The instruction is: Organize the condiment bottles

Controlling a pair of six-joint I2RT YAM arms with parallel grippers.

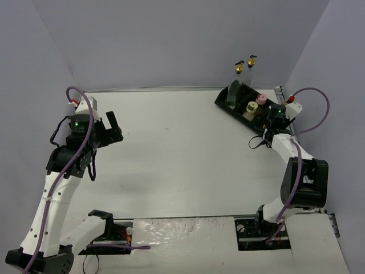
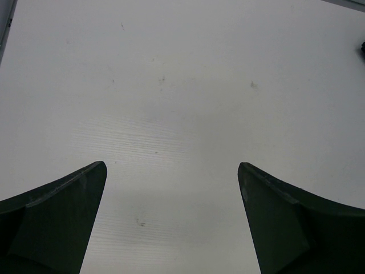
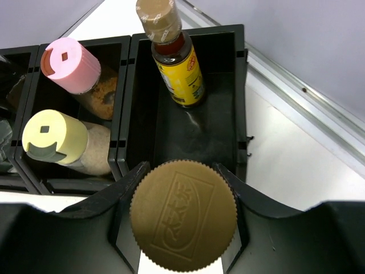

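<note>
Nearest in, the left end effector hangs over bare white table, jaws spread wide with nothing between them. There is plenty of free surface under it, and across the whole centre and left side too.

Over on the right it is far tighter! The right end effector is clamped on an amber bottle, both fingers pressed against the glass just below its brown cap. The cap sits at the near end of the black tray's end bay. The bottle's body is hidden beneath the cap.

Further along that same bay stands the second amber bottle, at the far end, with dark open floor between the two. In the next bay over, the cream-capped bottle sits nearer and the pink-capped bottle just beyond it, close together.

Past the tray's outer wall there is only a narrow strip of table before the metal edge rail.

Farthest back, at the tray's other end, the two clear glass bottles poke their gold-black spouts up against the back wall.
</note>
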